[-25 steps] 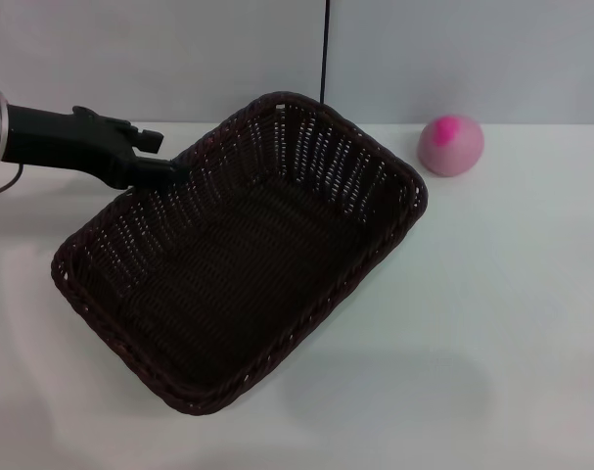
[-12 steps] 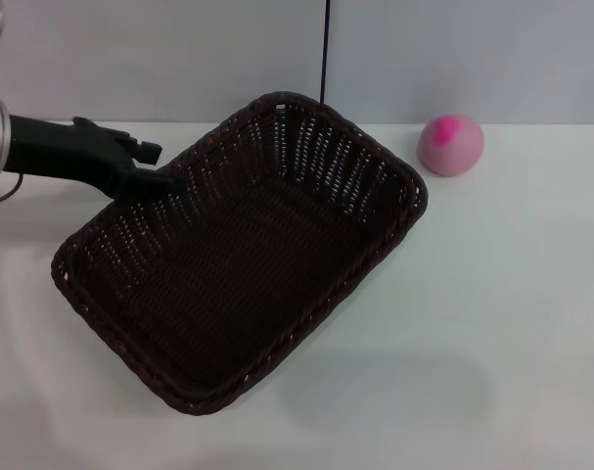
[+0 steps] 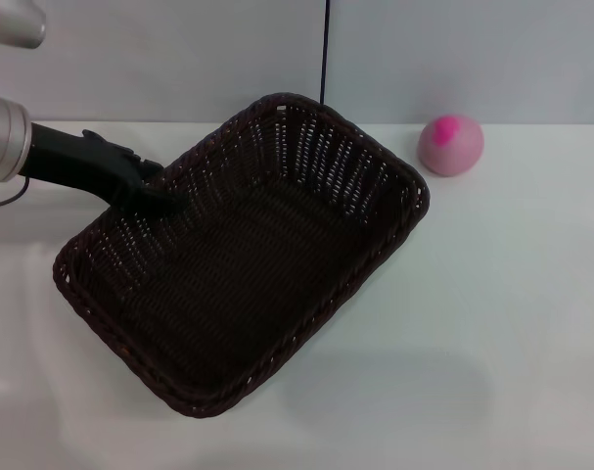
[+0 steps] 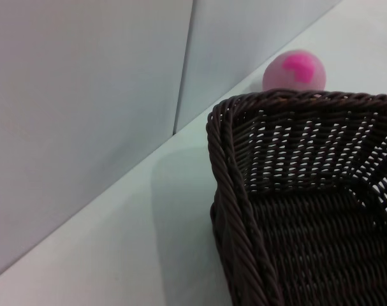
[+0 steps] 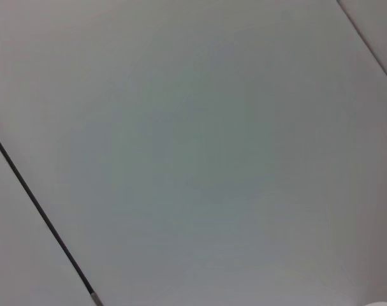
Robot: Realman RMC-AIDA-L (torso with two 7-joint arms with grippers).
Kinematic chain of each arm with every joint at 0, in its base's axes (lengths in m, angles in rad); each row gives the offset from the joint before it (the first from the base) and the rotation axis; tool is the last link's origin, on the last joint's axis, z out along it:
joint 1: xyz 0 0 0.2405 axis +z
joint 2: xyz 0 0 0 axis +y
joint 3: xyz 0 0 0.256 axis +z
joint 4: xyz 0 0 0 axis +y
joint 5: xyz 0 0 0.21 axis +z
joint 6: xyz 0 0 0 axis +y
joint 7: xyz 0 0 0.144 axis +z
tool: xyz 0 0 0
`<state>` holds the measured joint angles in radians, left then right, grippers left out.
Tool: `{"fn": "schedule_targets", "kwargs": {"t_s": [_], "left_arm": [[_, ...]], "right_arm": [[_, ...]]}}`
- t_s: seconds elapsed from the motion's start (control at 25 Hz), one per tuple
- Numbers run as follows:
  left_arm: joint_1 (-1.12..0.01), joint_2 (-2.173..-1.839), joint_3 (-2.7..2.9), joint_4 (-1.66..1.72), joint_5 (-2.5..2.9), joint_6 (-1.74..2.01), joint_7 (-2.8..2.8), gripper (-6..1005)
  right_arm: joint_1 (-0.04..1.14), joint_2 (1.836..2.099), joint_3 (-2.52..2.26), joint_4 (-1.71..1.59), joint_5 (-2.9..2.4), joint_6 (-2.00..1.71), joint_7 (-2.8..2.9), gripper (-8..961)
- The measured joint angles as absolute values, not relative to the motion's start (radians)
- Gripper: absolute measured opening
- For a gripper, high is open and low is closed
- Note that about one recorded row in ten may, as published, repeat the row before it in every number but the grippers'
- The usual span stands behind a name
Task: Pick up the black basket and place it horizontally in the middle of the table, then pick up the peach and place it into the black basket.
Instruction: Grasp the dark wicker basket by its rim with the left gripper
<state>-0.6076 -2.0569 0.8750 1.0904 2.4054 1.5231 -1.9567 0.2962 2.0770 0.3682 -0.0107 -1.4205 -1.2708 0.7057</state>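
The black basket [image 3: 248,264] lies at an angle on the white table [image 3: 512,313], its long side running from front left to back right. My left gripper [image 3: 159,192] reaches in from the left and is part open at the basket's far-left rim. The left wrist view shows the braided rim and a corner of the basket [image 4: 295,210] close up. The peach [image 3: 451,145], pale pink with a magenta patch, sits on the table behind the basket's right corner, apart from it. It also shows in the left wrist view [image 4: 295,69]. My right gripper is out of view.
A grey wall [image 3: 473,49] with a dark vertical seam [image 3: 324,49] runs along the table's back edge. White tabletop stretches to the right and front of the basket. The right wrist view shows only grey wall panels [image 5: 193,153].
My left gripper has dropped a little and moved inward over the rim. The basket has barely moved. The peach has not moved.
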Motion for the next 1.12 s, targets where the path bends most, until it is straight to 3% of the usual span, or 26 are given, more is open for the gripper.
{"fn": "schedule_targets", "kwargs": {"t_s": [0.72,1.0,1.12], "left_arm": [[-0.676,-2.061,0.965,1.125,2.549,1.521,-2.054,489],[-0.677,-2.062,0.979,1.144,2.559,1.509,-2.063,282],[-0.676,-2.062,0.984,1.146,2.559,1.507,-2.060,262]], "right_arm": [[0.297,2.077,0.371,-0.011,-1.421,-1.262,0.706,667],[0.299,2.076,0.379,-0.012,-1.421,-1.261,0.706,665],[0.299,2.075,0.382,-0.012,-1.421,-1.260,0.706,663]]}}
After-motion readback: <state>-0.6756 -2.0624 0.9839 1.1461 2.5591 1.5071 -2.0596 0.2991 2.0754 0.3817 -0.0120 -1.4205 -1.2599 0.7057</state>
